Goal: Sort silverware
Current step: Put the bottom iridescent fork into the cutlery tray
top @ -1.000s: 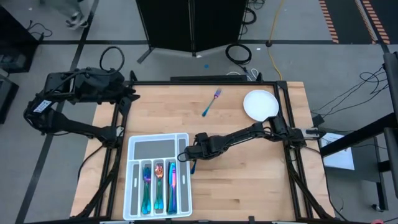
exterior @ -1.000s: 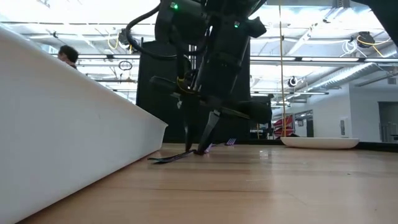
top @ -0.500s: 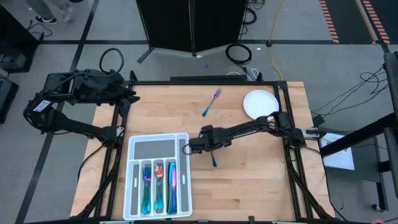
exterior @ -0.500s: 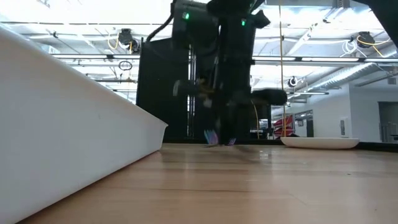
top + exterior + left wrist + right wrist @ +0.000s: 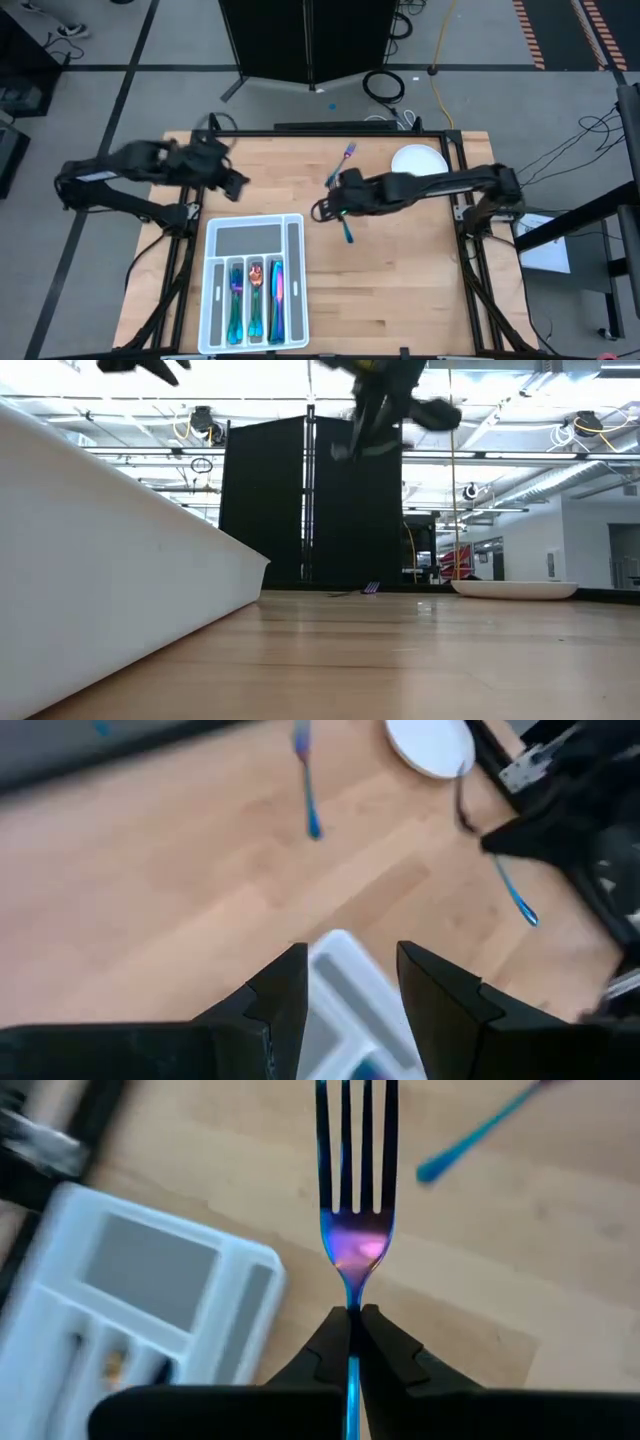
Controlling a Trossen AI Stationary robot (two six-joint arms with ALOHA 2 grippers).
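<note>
Above the wooden table [image 5: 400, 270], the right gripper [image 5: 352, 1320] is clamping a slim iridescent blue-purple metal fork [image 5: 355, 1190], while the left gripper [image 5: 350, 985] is hovering with jaws apart near the white compartmented plastic tray [image 5: 222, 300].

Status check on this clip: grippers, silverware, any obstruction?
Right gripper shut on a fork, raised off the table. Left gripper part open, above the table behind the tray. Second fork lies near the plate. Nothing in the way.

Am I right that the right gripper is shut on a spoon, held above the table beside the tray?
Not quite: the right gripper is shut on a fork, not a spoon; the right wrist view shows its tines clearly. It is above the table beside the tray.
</note>
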